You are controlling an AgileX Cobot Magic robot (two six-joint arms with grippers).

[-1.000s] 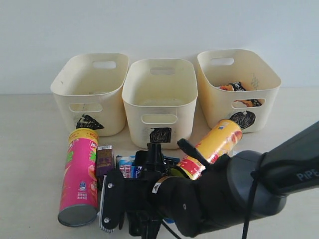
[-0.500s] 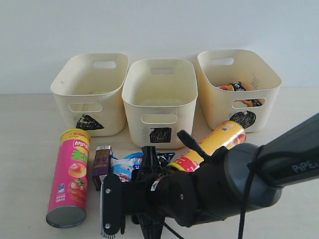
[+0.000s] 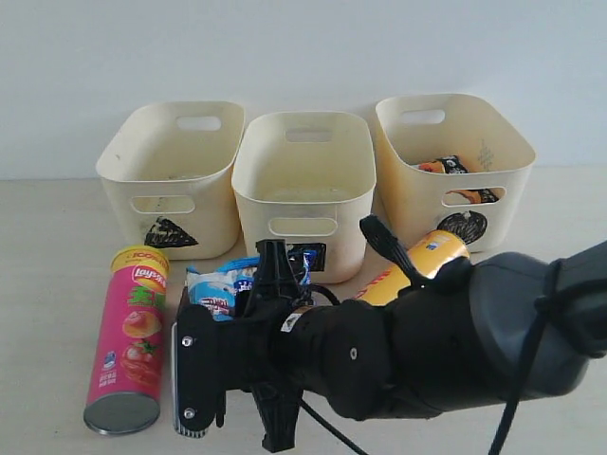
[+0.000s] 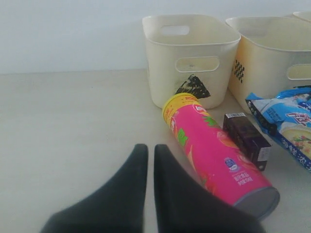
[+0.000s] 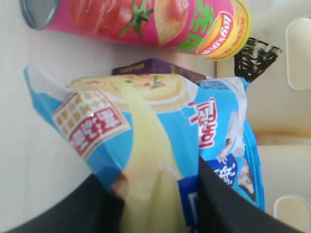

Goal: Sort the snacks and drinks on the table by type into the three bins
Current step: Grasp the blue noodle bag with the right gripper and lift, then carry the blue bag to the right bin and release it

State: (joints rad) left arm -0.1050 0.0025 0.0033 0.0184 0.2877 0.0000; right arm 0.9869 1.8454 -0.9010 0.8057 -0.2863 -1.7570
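Right claw [image 5: 158, 199] is clamped on the blue-white noodle bag [image 3: 220, 289], holding it just in front of the middle bin [image 3: 303, 204]. Pink chip can [image 3: 128, 336] lies on the table [image 3: 47, 284] right beside it. Left claw [image 4: 150, 160] hovers over the table, fingers pinched nearly together, gripping nothing.

Lay's logo showing on pink chip can [image 3: 128, 341] nr yellow top, red Chinese chars running across blue-white noodle bag [image 5: 146, 126], unreadable, black triangle scribble marking left bin [image 3: 119, 204], circle scribble marking right bin [image 3: 417, 204]
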